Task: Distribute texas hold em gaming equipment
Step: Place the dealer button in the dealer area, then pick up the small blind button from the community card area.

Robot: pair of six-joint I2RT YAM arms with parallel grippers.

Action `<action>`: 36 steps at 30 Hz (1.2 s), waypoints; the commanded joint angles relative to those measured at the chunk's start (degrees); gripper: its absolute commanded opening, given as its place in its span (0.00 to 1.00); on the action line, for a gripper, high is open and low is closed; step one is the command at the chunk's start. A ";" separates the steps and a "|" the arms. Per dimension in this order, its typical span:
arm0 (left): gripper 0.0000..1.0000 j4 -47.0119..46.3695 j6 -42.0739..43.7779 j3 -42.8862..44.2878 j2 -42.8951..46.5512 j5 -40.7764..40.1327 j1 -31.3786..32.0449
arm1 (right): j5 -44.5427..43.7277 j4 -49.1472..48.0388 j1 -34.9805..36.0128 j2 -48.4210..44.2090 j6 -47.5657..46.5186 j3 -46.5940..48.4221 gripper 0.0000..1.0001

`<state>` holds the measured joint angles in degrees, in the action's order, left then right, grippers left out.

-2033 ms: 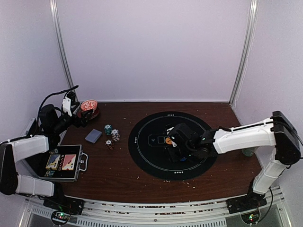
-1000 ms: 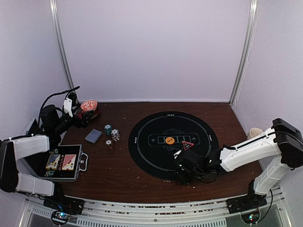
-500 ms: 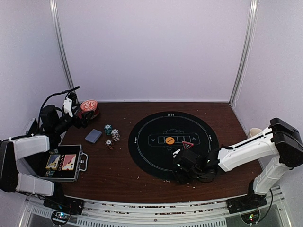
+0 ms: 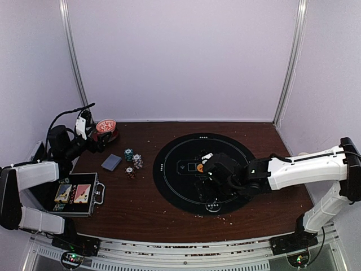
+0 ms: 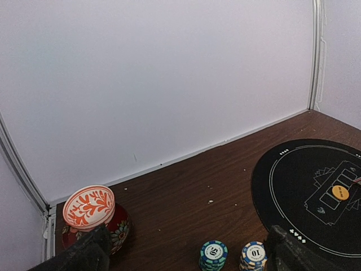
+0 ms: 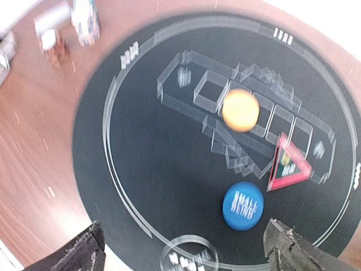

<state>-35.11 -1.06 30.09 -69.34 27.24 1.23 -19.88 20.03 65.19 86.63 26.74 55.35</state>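
Note:
My right gripper (image 4: 211, 169) hovers open over the black round mat (image 4: 175, 186), nothing between its fingers. In the right wrist view a blue button (image 6: 242, 206), a red triangle marker (image 6: 289, 166) and an orange button (image 6: 241, 110) lie on the mat (image 6: 146, 169); the picture is blurred. From above only part of the orange button (image 4: 199, 167) shows beside the arm. A grey-blue card stack (image 4: 111, 162) and small chip stacks (image 4: 133, 160) sit left of the mat. My left gripper (image 4: 97, 144) stays open next to the red bowl (image 4: 107, 131), above a teal chip stack (image 5: 214, 254) and a blue one (image 5: 254, 255).
A black case (image 4: 76, 195) with two card packs lies open at the front left by the left arm's base. The red bowl (image 5: 115, 228) holds a white and orange patterned piece (image 5: 88, 205). White walls close the table on three sides.
My right arm has swung from the mat's near edge back over its middle, hiding the triangle marker from above, and its jaws have opened wider. The left arm has not moved.

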 commanded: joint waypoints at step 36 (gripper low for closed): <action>0.98 -2.92 0.07 0.46 -1.04 0.87 0.28 | 8.80 -10.26 -13.68 11.22 1.99 -5.64 0.92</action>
<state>-35.14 -1.02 30.11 -69.71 27.33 1.23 -11.18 11.62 51.48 95.98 27.62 48.49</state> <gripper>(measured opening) 0.979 0.934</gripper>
